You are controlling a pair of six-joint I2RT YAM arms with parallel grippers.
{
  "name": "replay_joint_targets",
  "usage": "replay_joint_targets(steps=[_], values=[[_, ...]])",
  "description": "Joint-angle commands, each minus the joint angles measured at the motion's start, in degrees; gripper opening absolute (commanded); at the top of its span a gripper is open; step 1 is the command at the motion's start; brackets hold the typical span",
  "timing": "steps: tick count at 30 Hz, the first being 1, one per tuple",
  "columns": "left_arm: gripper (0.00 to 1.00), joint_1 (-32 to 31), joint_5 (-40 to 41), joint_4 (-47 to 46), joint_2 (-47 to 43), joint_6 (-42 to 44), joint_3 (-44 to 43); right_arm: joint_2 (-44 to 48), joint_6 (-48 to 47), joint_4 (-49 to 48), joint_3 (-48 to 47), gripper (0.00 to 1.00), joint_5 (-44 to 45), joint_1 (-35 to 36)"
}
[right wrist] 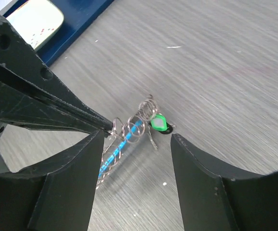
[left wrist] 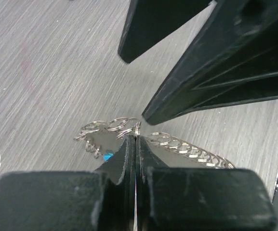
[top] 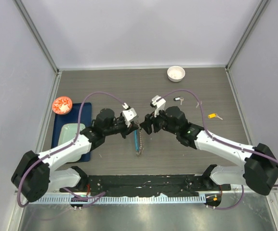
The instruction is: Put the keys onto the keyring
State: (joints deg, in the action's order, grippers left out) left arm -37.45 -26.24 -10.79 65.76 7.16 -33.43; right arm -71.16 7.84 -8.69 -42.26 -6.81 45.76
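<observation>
The keyring (top: 139,143) is a loop of silver links with a blue segment, hanging from my left gripper above mid-table between both arms. My left gripper (left wrist: 135,137) is shut on one link at the keyring's (left wrist: 187,149) end; from above the left gripper (top: 132,126) sits just left of it. My right gripper (right wrist: 136,136) stands open, its fingers just to the right of the keyring (right wrist: 122,144) without touching it. A green-tagged key (right wrist: 158,122) rests against the ring's far links. On the table to the right lie three loose keys: black-tagged (top: 178,99), plain (top: 198,103), yellow-tagged (top: 217,116). The right gripper (top: 147,126) faces the left.
A small white bowl (top: 176,73) stands at the back. A blue tray (top: 64,120) with a pale dish lies at the left, and a red round object (top: 61,105) at its far end. Side walls enclose the table.
</observation>
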Motion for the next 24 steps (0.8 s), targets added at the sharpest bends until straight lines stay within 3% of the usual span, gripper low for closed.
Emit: replay_joint_targets(steps=[1, 4, 7, 9, 11, 13, 16, 18, 19, 22, 24], values=[[0.0, -1.66, 7.1, 7.01, 3.24, 0.58, -4.98, 5.32, 1.83, -2.3, 2.35, 0.64, 10.41, 0.21], [0.0, -1.84, 10.13, 4.89, 4.2, -3.28, -5.75, 6.82, 1.83, -2.91, 3.85, 0.64, 11.2, 0.3], [0.0, -1.92, 11.22, 14.29, 8.33, -3.81, -9.8, 7.43, 2.1, -3.88, 5.08, 0.64, 12.78, 0.21], [0.0, -2.01, 4.28, 8.8, 7.47, -6.88, -7.98, 7.43, 2.01, -4.14, 5.35, 0.64, 13.22, 0.12], [0.0, -4.28, 7.67, 4.46, 8.59, -10.49, -8.22, 7.52, 2.44, -4.32, 5.87, 0.64, 14.1, 0.12], [0.0, -6.57, 17.77, 14.5, 14.82, -9.1, -12.78, 7.96, 2.89, -5.11, 6.75, 0.64, 15.59, 0.12], [0.0, -6.58, 13.79, 17.2, 19.75, -10.06, -17.63, 8.84, 3.41, -5.81, 7.89, 0.64, 17.78, 0.21], [0.0, -6.67, 9.99, 10.64, 18.45, -11.54, -13.62, 9.37, 3.15, -5.38, 8.16, 0.64, 18.84, 0.12], [0.0, -6.58, 13.11, 5.74, 16.96, -13.03, -12.2, 9.37, 3.06, -5.2, 8.16, 0.64, 19.02, 0.12], [0.0, -6.58, 19.46, 10.59, 16.86, -10.61, -13.57, 9.28, 2.36, -4.85, 8.68, 0.64, 18.15, 0.12], [0.0, -6.58, 17.81, 13.69, 15.12, -9.1, -13.07, 8.93, 1.75, -6.33, 9.39, 0.64, 15.26, 0.12]])
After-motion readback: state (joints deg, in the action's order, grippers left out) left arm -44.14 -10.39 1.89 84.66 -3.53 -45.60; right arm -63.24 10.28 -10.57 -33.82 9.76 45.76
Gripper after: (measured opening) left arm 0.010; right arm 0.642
